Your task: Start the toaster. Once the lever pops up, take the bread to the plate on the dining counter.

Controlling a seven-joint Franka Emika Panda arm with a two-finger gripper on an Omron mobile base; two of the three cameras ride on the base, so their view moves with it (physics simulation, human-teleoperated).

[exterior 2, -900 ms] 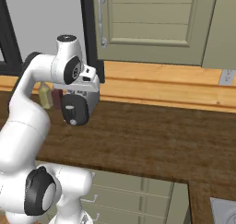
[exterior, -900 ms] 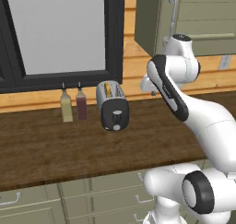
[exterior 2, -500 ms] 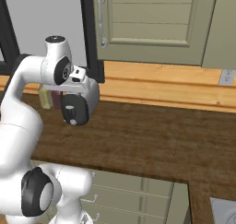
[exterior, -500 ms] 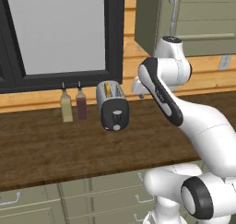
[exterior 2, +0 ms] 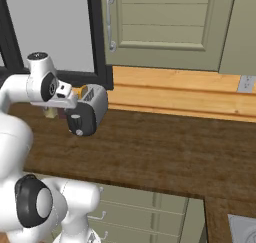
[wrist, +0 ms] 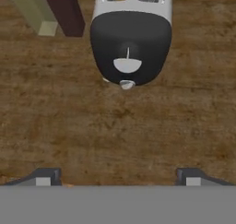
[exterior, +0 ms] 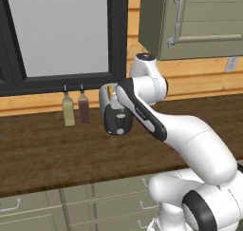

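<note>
The toaster [wrist: 131,38] is a small silver two-slot unit with a rounded black end panel facing the camera. On that panel sits a pale half-round lever with a thin slot rising from it, and a small white knob pokes out at the panel's lower edge. It stands upright on the dark brown wood-grain bench [wrist: 115,131], near the back wall under the black-framed window [exterior: 61,35]. In the left base view the toaster [exterior: 115,116] is just right of two slim bottles, one yellowish [exterior: 69,110] and one dark red [exterior: 84,108]; in the hand view the same yellowish bottle [wrist: 33,8] and dark red bottle [wrist: 66,10] lie just beside its left flank, apart from it.

The end effector [wrist: 117,176] hangs above the bench in front of the toaster, its two dark fingertips [wrist: 44,176] spread wide at the lower corners of the hand view with only bare wood between them; it grips nothing and touches nothing.

The tops of the slots are cut off by the upper edge of the hand view. A yellowish-tan patch shows in the left slot, and an orange-tan patch shows by the toaster [exterior 2: 87,112] in the right base view, but I cannot tell whether that is bread. In both base views the white arm crosses in front of the toaster and covers part of its body. The bottles are also clipped at the top of the hand view.
</note>
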